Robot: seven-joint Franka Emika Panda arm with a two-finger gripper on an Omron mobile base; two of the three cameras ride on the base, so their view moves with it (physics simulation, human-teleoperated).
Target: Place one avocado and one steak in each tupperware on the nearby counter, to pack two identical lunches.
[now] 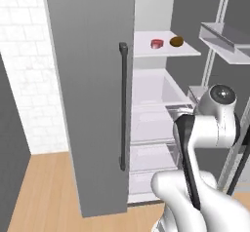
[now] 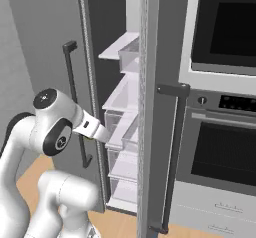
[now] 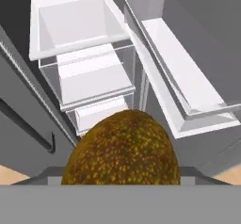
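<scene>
A: What do you see from the left base view?
B: The fridge [image 1: 161,128] is open. On a high shelf [image 1: 166,49] sit a red steak [image 1: 156,43] and a brown avocado [image 1: 176,41], side by side, a little apart. My arm [image 1: 205,128] reaches toward the fridge lower down.
A: And the right base view?
B: My arm goes in past the fridge door [image 2: 150,107]. An oven [image 2: 220,147] stands to the right.
A: The hand view?
B: A second avocado [image 3: 123,150], brown with yellow dots, sits right in my gripper, which is holding it. Past it are white fridge drawers [image 3: 89,77] and a door bin [image 3: 183,77]
</scene>
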